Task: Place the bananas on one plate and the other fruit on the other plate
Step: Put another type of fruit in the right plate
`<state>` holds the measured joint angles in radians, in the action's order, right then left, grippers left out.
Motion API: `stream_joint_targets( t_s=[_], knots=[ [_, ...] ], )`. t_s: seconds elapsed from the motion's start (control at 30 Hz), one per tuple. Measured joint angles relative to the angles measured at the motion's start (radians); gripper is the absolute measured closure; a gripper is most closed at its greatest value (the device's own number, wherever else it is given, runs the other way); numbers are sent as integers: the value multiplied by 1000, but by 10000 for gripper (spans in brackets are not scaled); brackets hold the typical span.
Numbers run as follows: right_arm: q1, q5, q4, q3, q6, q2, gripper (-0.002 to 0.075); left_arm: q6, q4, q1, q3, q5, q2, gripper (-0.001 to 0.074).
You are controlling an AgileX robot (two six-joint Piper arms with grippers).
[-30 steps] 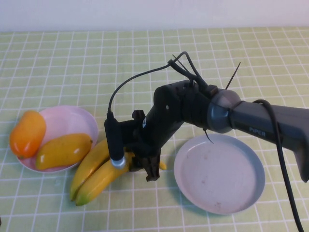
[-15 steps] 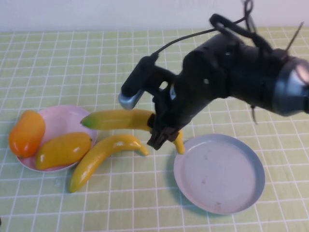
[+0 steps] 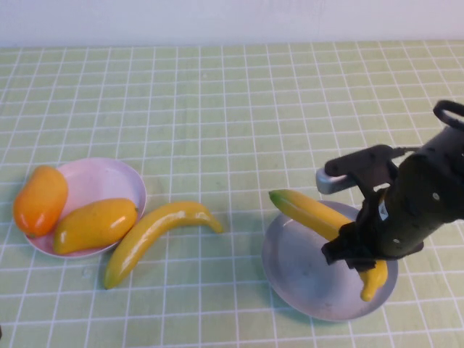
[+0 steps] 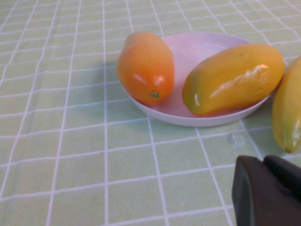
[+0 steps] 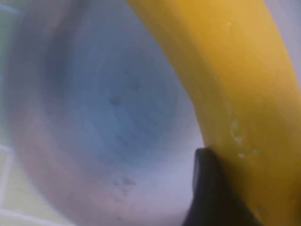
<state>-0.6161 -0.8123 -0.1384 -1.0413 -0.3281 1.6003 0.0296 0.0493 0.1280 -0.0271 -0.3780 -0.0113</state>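
Note:
My right gripper [image 3: 357,250] is shut on one banana [image 3: 308,212] and holds it low over the grey-blue plate [image 3: 304,286]. In the right wrist view the banana [image 5: 225,70] lies against one dark finger [image 5: 209,193], with the plate [image 5: 108,103] close beneath. The second banana [image 3: 156,228] lies on the cloth beside the pink-lilac plate [image 3: 101,177]. That plate holds the deep orange fruit [image 3: 40,201] and the yellow-orange fruit [image 3: 94,225]. My left gripper [image 4: 265,188] is shut and empty, low near the pink plate [image 4: 197,44], and out of the high view.
A green checked cloth [image 3: 217,109] covers the table up to a white wall at the back. In the left wrist view the orange fruit [image 4: 146,66], the yellow-orange fruit [image 4: 233,77] and the tip of the loose banana [image 4: 287,113] show.
My right gripper took one banana from the pair beside the pink plate, lifted it and carried it right over the grey-blue plate. The other banana shifted slightly and stays on the cloth.

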Motion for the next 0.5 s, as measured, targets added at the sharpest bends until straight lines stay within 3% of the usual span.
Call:
stream_joint_targets(
  t_s=[0.23, 0.5],
  knots=[
    [69, 83, 4, 109, -28, -1, 414, 0, 0, 0, 0, 0, 0, 731],
    [76, 112, 9, 127, -28, -2, 415, 0, 0, 0, 0, 0, 0, 731]
  ],
)
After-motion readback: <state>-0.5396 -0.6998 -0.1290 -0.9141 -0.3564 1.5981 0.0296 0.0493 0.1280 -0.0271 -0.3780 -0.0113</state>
